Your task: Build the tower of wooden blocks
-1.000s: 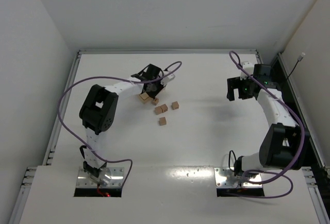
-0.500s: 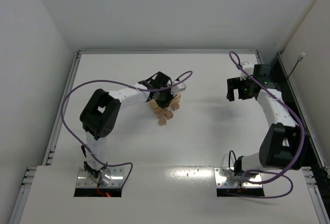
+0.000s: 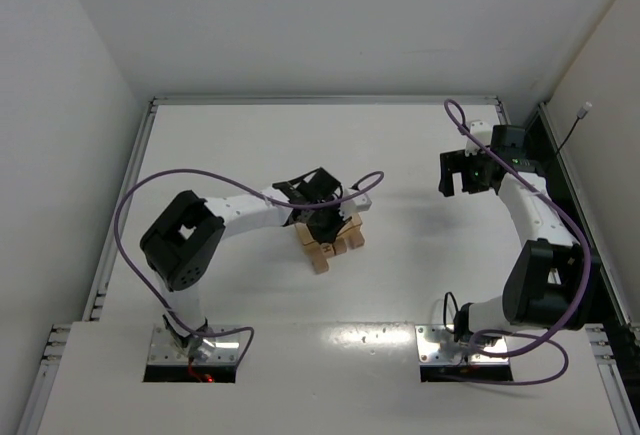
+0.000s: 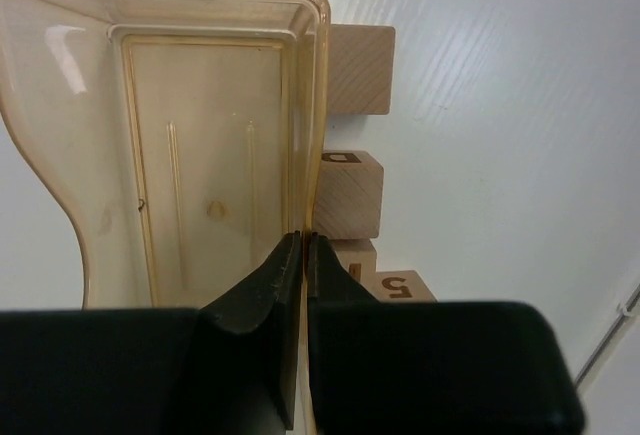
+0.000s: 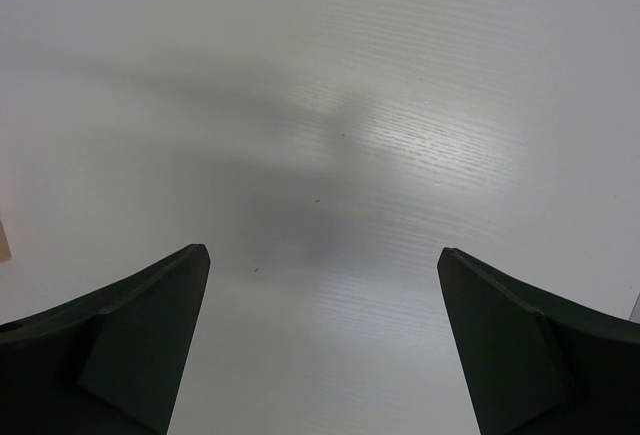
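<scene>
**STATUS: TOWER NOT STARTED, BLOCKS LOOSE AT FRAME CENTRE**

**Progress.** No view shows one cube resting on another. The wood blocks (image 3: 335, 245) all appear to lie on the table (image 3: 250, 295). Judged from this, the work is at the gathering stage, and every pick-and-stack step is left to do.

**Left gripper.** In the overhead view the left gripper (image 3: 325, 217) sits just left of centre, low over the cluster. Its jaws are together on the rim of a clear amber tray. In the left wrist view the amber tray fills the left half of the frame. The wood blocks (image 4: 348, 195) line up along its right edge. Whether they touch that edge or sit just beside it cannot be told.

**Blocks.** These are light-tan cubes with visible grain. Four show in the wrist view, in a loose column at frame centre. One carries a dark "5" and another a letter-like mark.

**Right gripper.** The right gripper (image 3: 465, 170) hangs at the upper right of the overhead view, well apart from the blocks. Its jaws are apart and empty above bare table.
</scene>
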Available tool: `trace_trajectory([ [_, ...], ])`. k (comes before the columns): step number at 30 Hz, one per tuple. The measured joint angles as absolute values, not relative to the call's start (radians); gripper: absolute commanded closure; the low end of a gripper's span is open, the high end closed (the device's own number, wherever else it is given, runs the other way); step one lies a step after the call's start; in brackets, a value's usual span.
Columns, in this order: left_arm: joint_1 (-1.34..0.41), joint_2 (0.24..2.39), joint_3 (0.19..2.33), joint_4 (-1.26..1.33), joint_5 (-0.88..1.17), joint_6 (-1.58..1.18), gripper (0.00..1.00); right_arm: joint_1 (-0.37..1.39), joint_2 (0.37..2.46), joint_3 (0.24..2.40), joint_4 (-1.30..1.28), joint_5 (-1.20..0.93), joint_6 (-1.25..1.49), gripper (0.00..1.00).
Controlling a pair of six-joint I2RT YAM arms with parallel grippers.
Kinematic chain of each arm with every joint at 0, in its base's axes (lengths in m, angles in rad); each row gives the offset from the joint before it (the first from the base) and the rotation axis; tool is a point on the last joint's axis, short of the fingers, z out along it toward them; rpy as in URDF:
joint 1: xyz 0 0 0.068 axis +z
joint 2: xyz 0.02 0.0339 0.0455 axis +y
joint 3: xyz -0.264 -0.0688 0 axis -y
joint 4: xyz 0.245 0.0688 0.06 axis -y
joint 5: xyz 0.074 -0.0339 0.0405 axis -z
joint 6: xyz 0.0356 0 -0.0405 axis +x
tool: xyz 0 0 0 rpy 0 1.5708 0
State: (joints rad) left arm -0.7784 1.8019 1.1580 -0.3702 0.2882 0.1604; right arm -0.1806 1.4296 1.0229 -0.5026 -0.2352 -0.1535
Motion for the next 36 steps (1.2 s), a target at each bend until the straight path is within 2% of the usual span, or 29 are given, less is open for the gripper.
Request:
trace_trajectory([
  [7,-0.713,1.817,1.197,-0.352,0.206,0.053,1.00,-0.180,1.430,1.023,-0.503,-0.236,-0.154,0.04],
  [18,-0.314,2.012,1.520,-0.385,-0.149,-0.321,1.00,-0.181,1.430,1.023,-0.502,-0.236,-0.141,0.04],
  [23,-0.189,2.066,1.571,-0.434,-0.250,-0.439,1.00,-0.181,1.430,1.023,-0.502,-0.236,-0.130,0.04],
  [31,-0.084,2.102,1.591,-0.466,-0.269,-0.404,1.00,-0.181,1.430,1.015,-0.500,-0.237,-0.129,0.04],
  [36,-0.016,2.207,1.753,-0.500,-0.251,-0.282,1.00,-0.181,1.430,1.013,-0.499,-0.239,-0.127,0.04],
])
